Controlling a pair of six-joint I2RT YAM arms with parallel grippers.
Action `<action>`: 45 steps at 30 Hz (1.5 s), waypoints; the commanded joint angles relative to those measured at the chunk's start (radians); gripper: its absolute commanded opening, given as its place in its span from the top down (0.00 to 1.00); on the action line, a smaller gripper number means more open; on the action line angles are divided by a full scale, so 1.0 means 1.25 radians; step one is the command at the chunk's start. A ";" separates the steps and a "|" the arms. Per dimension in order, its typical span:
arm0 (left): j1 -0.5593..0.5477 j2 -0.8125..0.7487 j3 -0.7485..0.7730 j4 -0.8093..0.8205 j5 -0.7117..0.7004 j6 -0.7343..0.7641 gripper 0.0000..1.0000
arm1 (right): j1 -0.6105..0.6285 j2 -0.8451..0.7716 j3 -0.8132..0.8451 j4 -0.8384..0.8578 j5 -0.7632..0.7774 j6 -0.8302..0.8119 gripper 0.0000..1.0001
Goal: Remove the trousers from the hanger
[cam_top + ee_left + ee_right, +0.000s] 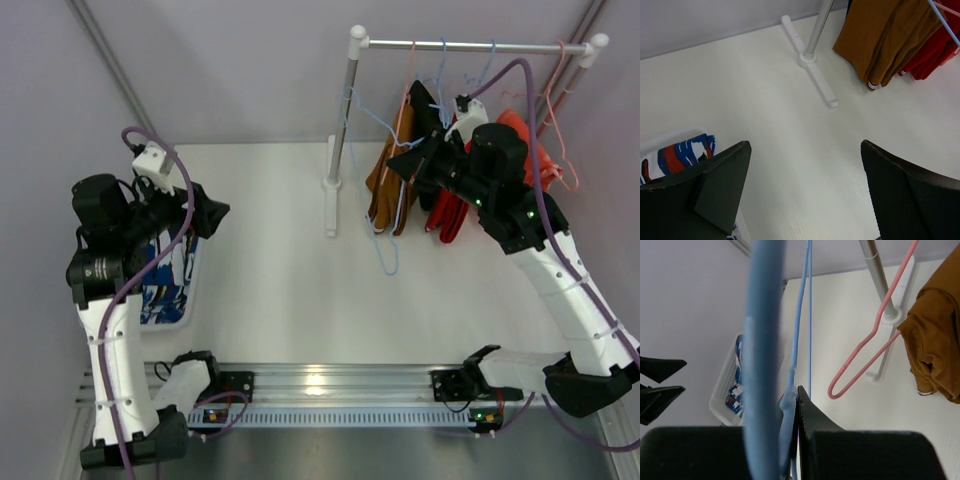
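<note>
A: Well, how much room is there to move?

B: Plenty on the left. Open worktop [270, 280] stretches from the rack's upright post [345, 120] to the white basket [192, 300] at the left edge. On the right it is tight, with garments hanging close together under the rail [470, 45].

A: And the trousers?

B: The tan-brown trousers [385, 185] and the red trousers [447, 215] hang with their long axis straight down, cuffs toward the worktop. The black trousers [424, 105] show just above the right arm. The blue patterned trousers [680, 155] lie crumpled in the basket.

A: The end effectors?

B: The right end effector [408, 165] sits just beside the tan-brown trousers, fingers pressed together on a blue hanger [762, 365]. The left end effector [806, 145] is spread wide and holds nothing. It is over the basket's edge, well apart from the rack.
</note>
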 commanded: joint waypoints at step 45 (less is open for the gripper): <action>-0.571 0.287 0.157 0.155 -0.463 -0.208 0.40 | 0.295 0.482 0.503 0.048 0.231 0.060 1.00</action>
